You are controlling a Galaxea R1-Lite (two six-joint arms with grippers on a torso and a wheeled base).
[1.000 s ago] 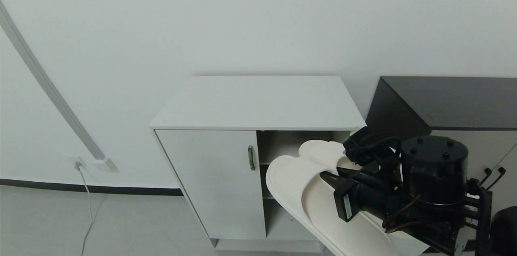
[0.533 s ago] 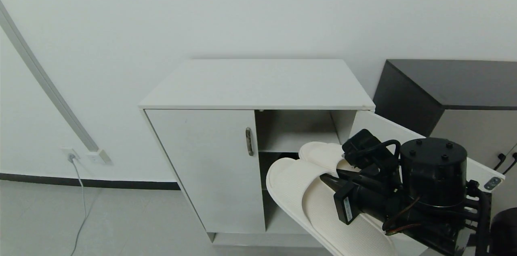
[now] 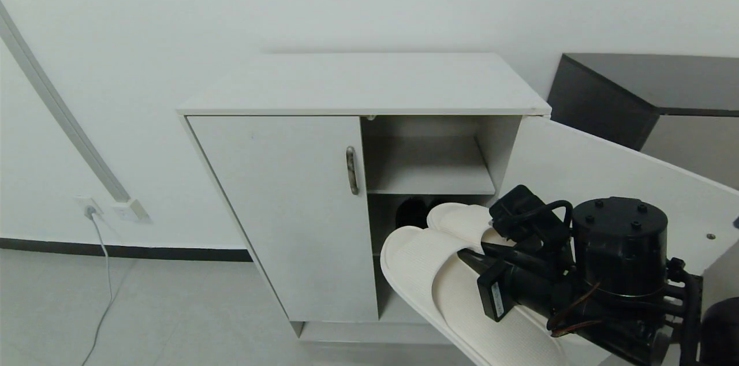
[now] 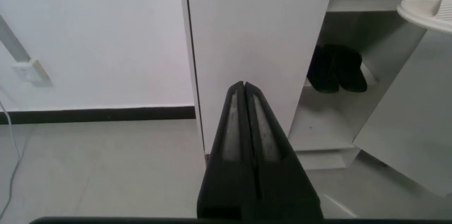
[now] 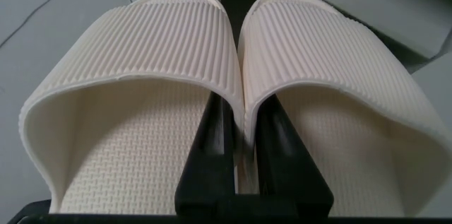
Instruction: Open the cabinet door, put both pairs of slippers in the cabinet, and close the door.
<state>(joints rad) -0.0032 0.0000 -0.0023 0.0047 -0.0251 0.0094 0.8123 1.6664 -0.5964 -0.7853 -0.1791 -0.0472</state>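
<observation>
Right gripper [image 3: 470, 253] holds the cream slippers [image 3: 415, 262] just before the cabinet [image 3: 369, 83], whose right door [image 3: 600, 164] stands open; a dark pair [image 3: 413, 213] sits on a lower shelf. From the left wrist, the left gripper [image 4: 244, 104] is pressed together, empty, facing the closed left door [image 4: 247, 26]. From the right wrist, its fingers [image 5: 212, 153] pinch both straps' adjoining edges. The slippers look light, soft and prone to flex, so that shared pinch seems the best hold.

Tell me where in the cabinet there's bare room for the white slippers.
The top shelf, between the shut door and the right wall, is bare. The bottom shelf looks bare too. The middle shelf is crowded: black slippers sit there.
</observation>
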